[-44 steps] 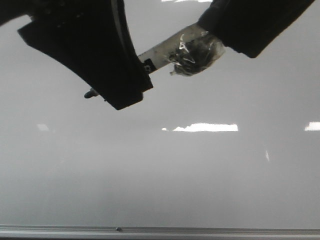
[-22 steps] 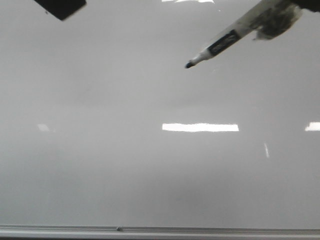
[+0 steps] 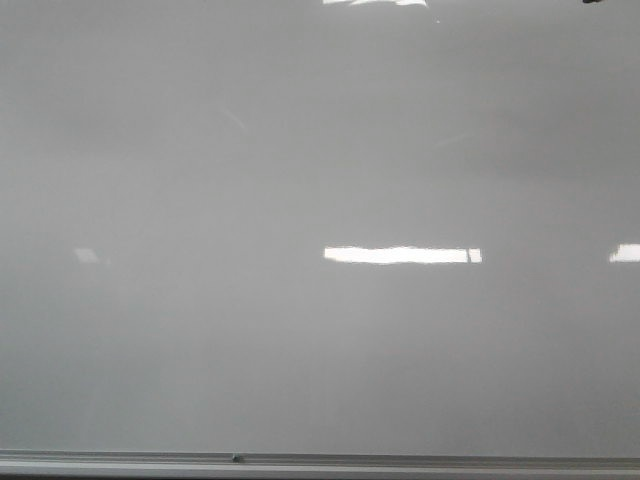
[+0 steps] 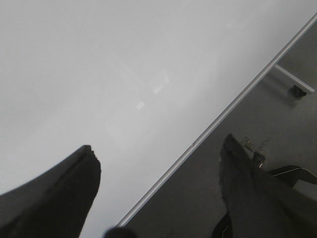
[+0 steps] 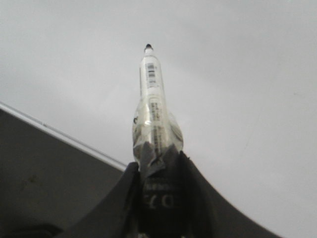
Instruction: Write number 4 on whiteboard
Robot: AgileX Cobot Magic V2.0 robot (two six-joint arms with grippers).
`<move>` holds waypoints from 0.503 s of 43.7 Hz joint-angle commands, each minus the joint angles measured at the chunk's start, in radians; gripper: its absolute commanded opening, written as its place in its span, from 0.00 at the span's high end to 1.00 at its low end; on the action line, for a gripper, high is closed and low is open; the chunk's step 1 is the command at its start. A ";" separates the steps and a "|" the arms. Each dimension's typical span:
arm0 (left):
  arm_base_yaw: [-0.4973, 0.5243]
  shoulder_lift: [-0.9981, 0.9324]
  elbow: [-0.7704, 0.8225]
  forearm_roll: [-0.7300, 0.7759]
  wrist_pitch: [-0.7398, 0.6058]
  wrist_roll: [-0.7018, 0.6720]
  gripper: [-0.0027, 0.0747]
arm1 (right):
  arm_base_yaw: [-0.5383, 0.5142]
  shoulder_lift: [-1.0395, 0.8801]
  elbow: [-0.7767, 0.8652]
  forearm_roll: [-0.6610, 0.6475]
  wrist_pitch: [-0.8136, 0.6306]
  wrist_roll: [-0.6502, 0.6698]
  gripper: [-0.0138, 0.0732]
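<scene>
Zero strokes on whiteboard (image 3: 300, 330) yet; number 4 nowhere, whole figure left to draw. Right pincer (image 5: 157, 168) clamps marker (image 5: 151, 94), tip off board. Left pincer (image 4: 158, 173) spread, empty.

Office or classroom-type room: large glossy pale grey-white whiteboard (image 3: 300, 340) fills frame, thin metal edge strip (image 3: 320, 462) along bottom, ceiling-light reflections.

glossy board, plastic pen

showing smooth, shiny whiteboard (image 3: 300, 350) with thin metal edge (image 3: 320, 462); gleaming white plastic marker (image 5: 151, 94) wrapped in crinkled clear tape (image 5: 157, 131).
</scene>
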 commanded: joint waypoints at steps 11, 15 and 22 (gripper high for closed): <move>0.002 -0.019 -0.025 -0.016 -0.055 -0.015 0.33 | -0.008 0.044 0.111 0.010 -0.439 0.012 0.87; 0.002 -0.019 -0.025 -0.016 -0.055 -0.015 0.33 | -0.010 0.093 0.110 0.010 -0.485 0.012 0.89; 0.002 -0.019 -0.025 -0.018 -0.055 -0.015 0.33 | -0.010 0.189 0.093 0.010 -0.533 0.013 0.92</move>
